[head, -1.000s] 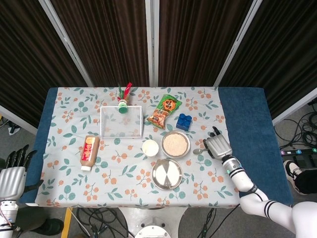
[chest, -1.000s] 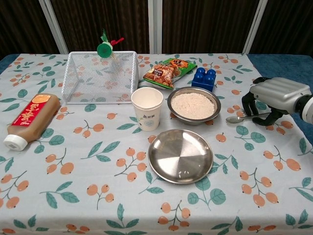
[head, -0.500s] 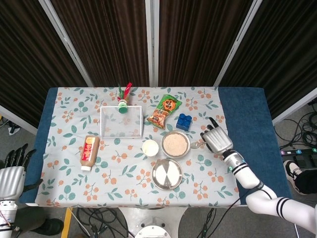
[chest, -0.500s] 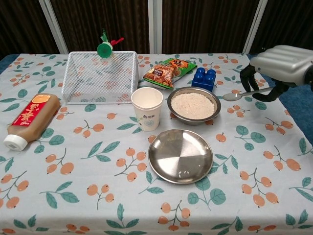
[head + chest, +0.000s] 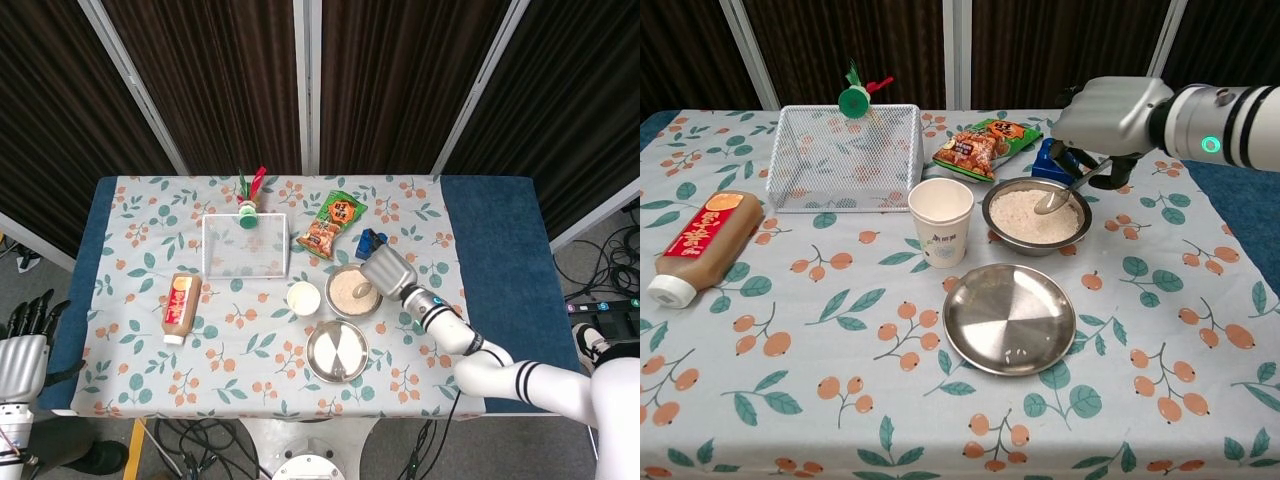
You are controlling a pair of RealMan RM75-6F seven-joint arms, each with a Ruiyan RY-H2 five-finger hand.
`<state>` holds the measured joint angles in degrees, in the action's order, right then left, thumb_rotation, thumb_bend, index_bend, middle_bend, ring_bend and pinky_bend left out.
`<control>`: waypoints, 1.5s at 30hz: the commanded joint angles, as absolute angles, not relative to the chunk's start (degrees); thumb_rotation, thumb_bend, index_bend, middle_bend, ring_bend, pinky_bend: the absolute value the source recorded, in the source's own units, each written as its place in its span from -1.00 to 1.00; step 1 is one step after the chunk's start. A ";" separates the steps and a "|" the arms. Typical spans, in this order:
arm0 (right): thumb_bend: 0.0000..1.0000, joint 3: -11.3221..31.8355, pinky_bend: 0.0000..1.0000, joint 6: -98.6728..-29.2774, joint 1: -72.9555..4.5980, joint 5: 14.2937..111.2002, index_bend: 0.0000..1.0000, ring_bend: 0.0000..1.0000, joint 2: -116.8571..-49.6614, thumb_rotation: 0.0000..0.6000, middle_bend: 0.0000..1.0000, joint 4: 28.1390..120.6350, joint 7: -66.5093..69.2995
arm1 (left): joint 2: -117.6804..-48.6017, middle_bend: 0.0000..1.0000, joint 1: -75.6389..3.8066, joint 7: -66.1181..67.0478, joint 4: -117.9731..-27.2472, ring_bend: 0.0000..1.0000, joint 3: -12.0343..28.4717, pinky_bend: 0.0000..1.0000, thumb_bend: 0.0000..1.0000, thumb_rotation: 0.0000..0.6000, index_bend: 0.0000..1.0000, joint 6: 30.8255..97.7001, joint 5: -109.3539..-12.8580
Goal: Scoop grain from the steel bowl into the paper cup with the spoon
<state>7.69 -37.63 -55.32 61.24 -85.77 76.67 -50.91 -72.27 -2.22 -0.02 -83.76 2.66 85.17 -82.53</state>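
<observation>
— Steel everywhere, I see. Where is the grain?

— It sits in the round steel bowl (image 5: 1036, 217), which stands on the floral tablecloth (image 5: 820, 350) just right of the white paper cup (image 5: 941, 221). The grain fills the bowl as a pale, level heap.

— And the spoon?

— My right hand (image 5: 1110, 115) has its fingers clasped round the handle of the small metal spoon (image 5: 1060, 193). The spoon slopes down to the left, its bowl over the right side of the grain; whether it touches the grain I cannot tell.

— Your other hand?

— My left hand (image 5: 25, 345) hangs off the left edge of the table, fingers apart and pointing up, gripping nothing.

— What else is near?

— A flat, round steel plate (image 5: 1009, 318) lies in front of the bowl. A blue toy brick (image 5: 1048, 156) stands behind the bowl, partly hidden by my right hand, beside an orange-and-green snack packet (image 5: 983, 145). Further left are a white wire basket (image 5: 845, 155) and a brown sauce bottle (image 5: 701, 243) lying on its side.
</observation>
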 commanded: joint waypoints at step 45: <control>-0.35 2.44 -0.90 -54.56 -51.73 62.52 0.16 -0.44 -89.36 1.00 0.09 74.97 -39.22 | -72.21 -0.84 -1.39 -0.30 -83.39 -0.93 2.41 -0.96 -0.88 1.00 -0.59 86.46 -83.21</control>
